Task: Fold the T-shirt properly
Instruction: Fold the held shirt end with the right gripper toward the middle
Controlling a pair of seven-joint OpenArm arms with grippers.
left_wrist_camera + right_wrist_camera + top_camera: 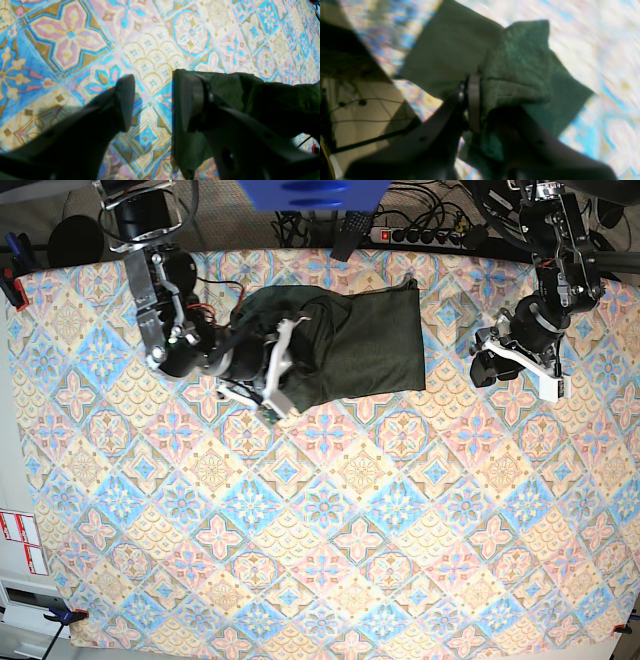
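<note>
I see the dark olive-green soft knit T-shirt (345, 345) lying partly folded near the far edge of the bench (330, 530), which is covered in a colourful tile-patterned cloth. My right end effector (480, 105) is clamped on a bunched fold of it at that side. My left end effector (152, 102) hangs with jaws apart, holding nothing, just beside a fabric edge.
</note>
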